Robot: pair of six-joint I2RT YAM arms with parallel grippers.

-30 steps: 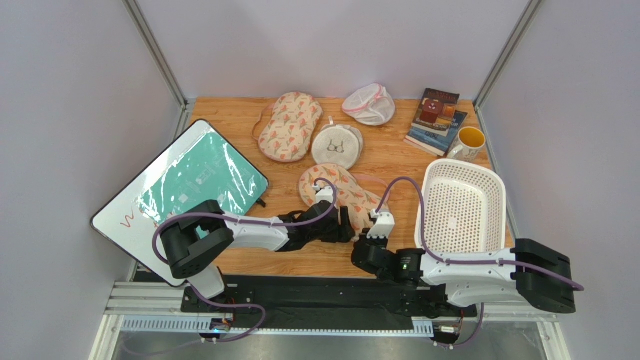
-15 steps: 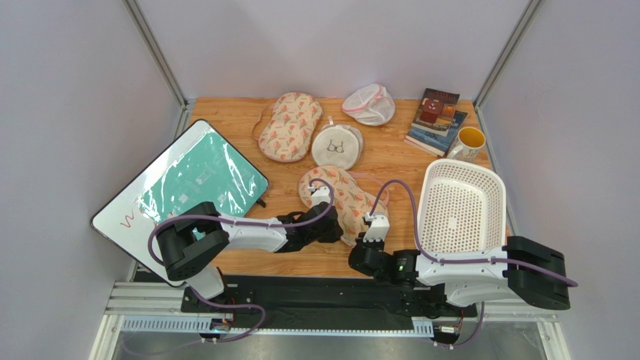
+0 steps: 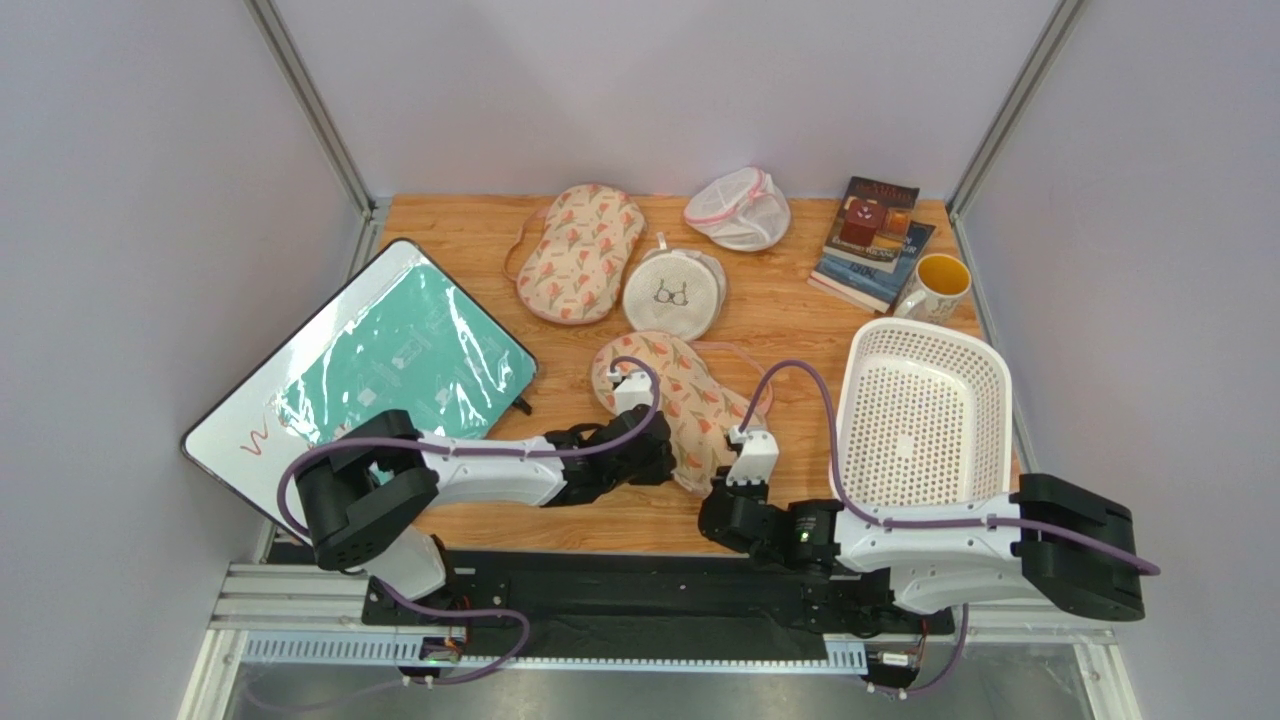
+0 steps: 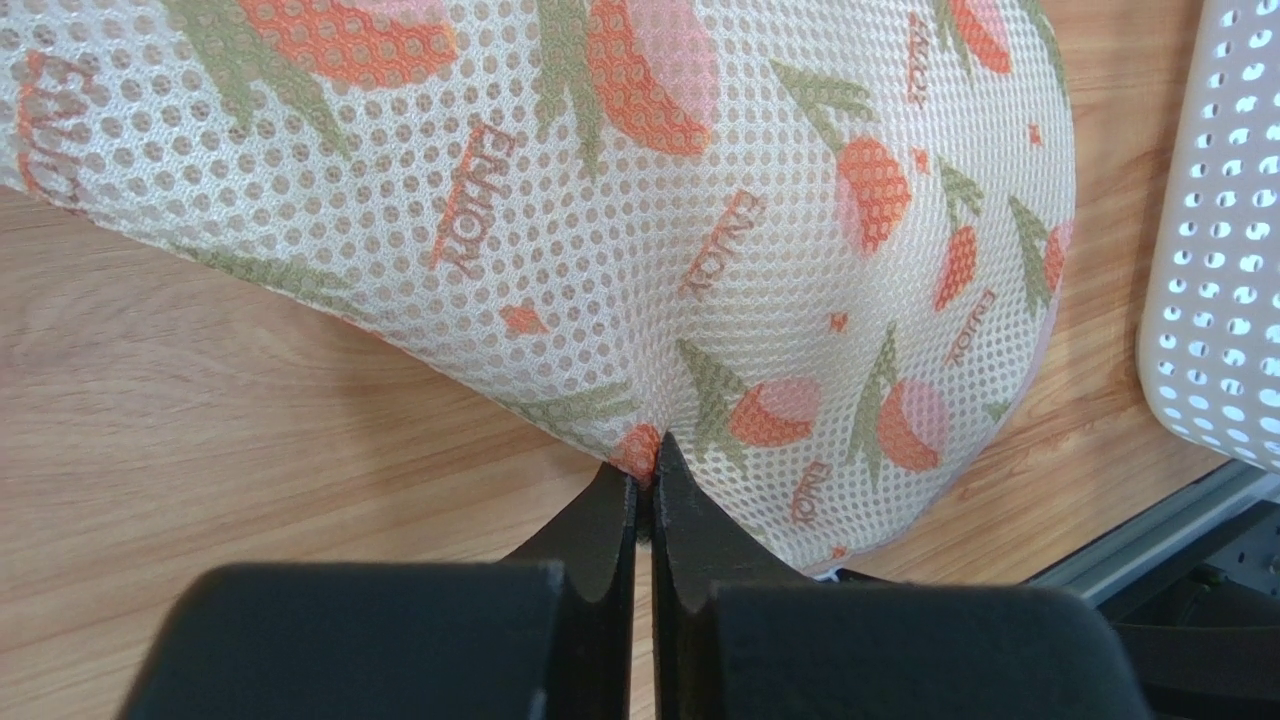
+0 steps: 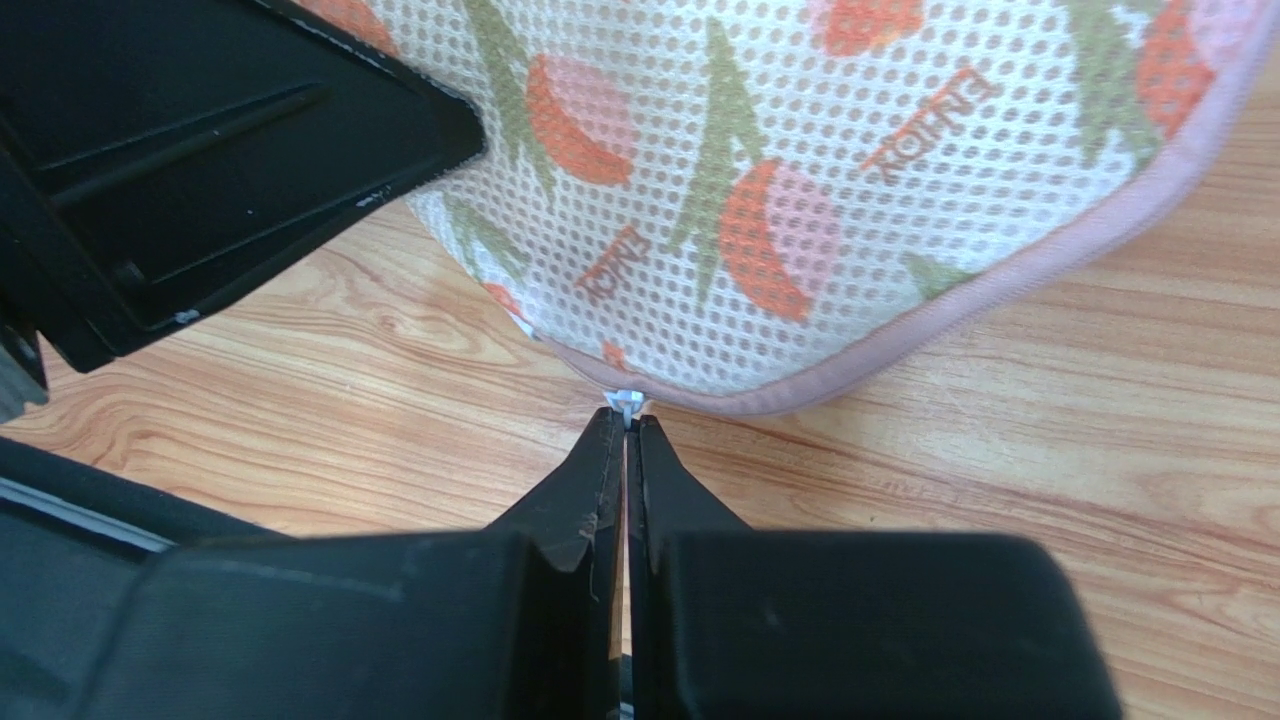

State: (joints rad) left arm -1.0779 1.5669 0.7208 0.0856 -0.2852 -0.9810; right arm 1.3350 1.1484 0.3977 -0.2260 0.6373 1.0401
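A long mesh bag [image 3: 679, 393] printed with orange fruit lies on the wooden table [image 3: 781, 323]. My left gripper [image 3: 657, 455] is at its near left edge, shut on a pinch of the mesh [image 4: 649, 458], and the bag [image 4: 676, 225] fills the view above the tips. From the near right, my right gripper [image 3: 733, 483] is shut on the small metal zipper pull [image 5: 622, 401] at the pink-trimmed rim of the bag [image 5: 796, 180]. The left gripper's black body [image 5: 196, 165] shows close beside it.
A white perforated basket [image 3: 920, 413] stands just right of the grippers. Behind are a second printed bag [image 3: 579, 251], a round mesh pouch [image 3: 673, 293], a white net bag [image 3: 738, 207], books [image 3: 872, 237] and a yellow mug [image 3: 938, 282]. A whiteboard with a green sheet [image 3: 376, 375] lies left.
The bag's near end is still about where it was, between the grippers. Both grippers have moved only slightly.
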